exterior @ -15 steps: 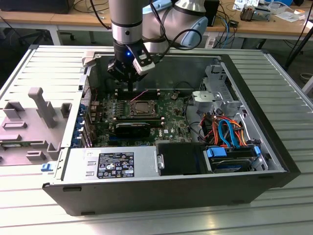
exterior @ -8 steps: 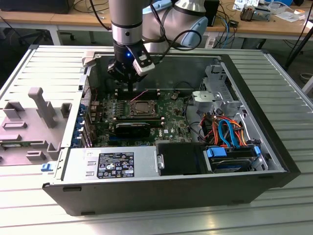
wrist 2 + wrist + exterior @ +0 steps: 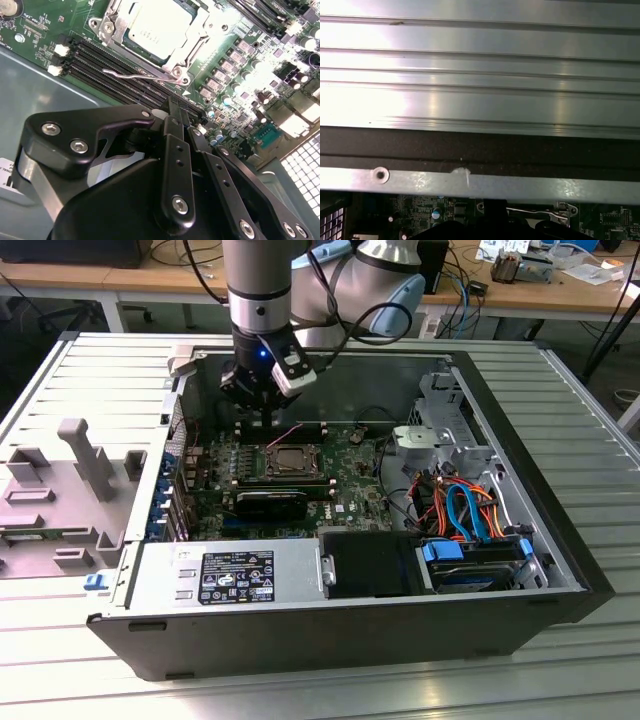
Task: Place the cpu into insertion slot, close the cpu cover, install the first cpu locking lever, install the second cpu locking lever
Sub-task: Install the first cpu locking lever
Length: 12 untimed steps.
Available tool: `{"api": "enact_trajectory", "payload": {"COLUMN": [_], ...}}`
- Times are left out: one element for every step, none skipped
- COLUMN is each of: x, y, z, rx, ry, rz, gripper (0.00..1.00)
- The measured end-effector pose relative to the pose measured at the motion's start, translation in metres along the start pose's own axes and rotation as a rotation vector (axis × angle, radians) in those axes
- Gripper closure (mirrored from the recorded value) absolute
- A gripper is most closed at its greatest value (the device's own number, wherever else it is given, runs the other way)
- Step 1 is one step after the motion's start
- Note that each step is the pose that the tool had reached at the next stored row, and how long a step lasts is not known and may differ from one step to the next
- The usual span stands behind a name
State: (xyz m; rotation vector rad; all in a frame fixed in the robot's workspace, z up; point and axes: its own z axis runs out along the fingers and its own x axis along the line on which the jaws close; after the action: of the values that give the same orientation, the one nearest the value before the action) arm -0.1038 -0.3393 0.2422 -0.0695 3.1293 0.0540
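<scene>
Claw (image 3: 181,116) pressed together, empty, above memory slots (image 3: 125,75) beside covered cpu (image 3: 155,25).

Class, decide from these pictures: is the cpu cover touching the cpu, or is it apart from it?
Touching. In the second wrist view the cpu cover lies closed flat around the cpu, its frame overlapping the chip's edges with no gap showing.

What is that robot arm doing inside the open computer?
A robot arm's black gripper hangs above the green motherboard inside an open black computer case. The small square silver-grey cpu already sits in its socket, and the thin silver metal cpu cover lies closed around it. A thin silver wire locking lever lies beside the socket, next to the long black memory slots. The gripper's fingers are pressed together, holding nothing, and point toward that lever.
</scene>
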Motion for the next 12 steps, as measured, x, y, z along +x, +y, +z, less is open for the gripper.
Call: {"api": "enact_trajectory", "payload": {"x": [0.0000,-0.0001,-0.0002,-0.0003,-0.0005,-0.0007,-0.0010,-0.0012,-0.0016,-0.0018,-0.0020,-0.0021], "y": [0.0000,0.0000,0.0000,0.0000,-0.0001,-0.0001,-0.0001,-0.0001,-0.0001,-0.0002,-0.0002,-0.0002], "z": [0.0002,0.0004,0.0006,0.0008,0.0010,0.0012,0.0014,0.0017,0.0021,0.0024,0.0026,0.0028], "rx": [-0.0001,-0.0001,-0.0002,-0.0002,-0.0001,-0.0001,0.0000,-0.0001,-0.0001,-0.0001,-0.0001,-0.0001], "ry": [0.0000,-0.0001,0.0000,-0.0001,0.0000,0.0000,-0.0001,-0.0001,0.0000,0.0000,0.0000,0.0000], "rz": [0.000,0.000,0.000,0.000,0.000,0.000,0.000,0.000,0.000,0.000,0.000,0.000], "gripper": [0.89,0.89,0.89,0.89,0.89,0.89,0.89,0.89,0.89,0.89,0.89,0.89]}}
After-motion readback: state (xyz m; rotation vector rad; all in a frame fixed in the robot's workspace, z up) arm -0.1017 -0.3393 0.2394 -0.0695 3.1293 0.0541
